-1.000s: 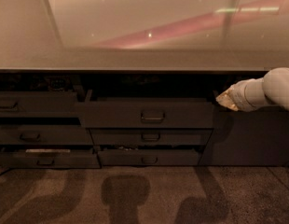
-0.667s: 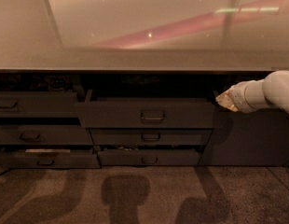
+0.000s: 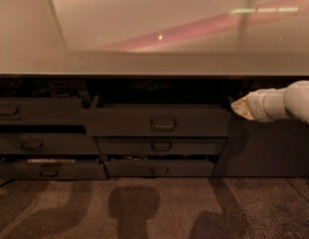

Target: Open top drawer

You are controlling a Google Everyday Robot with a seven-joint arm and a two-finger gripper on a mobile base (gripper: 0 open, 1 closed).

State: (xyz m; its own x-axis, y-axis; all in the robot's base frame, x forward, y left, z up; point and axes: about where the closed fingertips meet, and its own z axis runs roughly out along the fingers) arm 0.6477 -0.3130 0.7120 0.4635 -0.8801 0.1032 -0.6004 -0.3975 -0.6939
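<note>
Top drawer (image 3: pixel 124 123) is sitting pulled out under the desk (image 3: pixel 154 63).
Claw (image 3: pixel 242 108) is hovering at its right end; grip state cannot be told.

A pale, glossy countertop (image 3: pixel 144 59) reflects small lights and a pink streak. Under it runs a dark cabinet (image 3: pixel 266 151). Shadows fall on the speckled brown carpet (image 3: pixel 55 213). The gripper (image 3: pixel 242 108) hangs at right, before the cabinet.

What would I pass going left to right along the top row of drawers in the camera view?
Left upper drawer → top drawer, partly pulled out → gripper, just past its right end.
</note>
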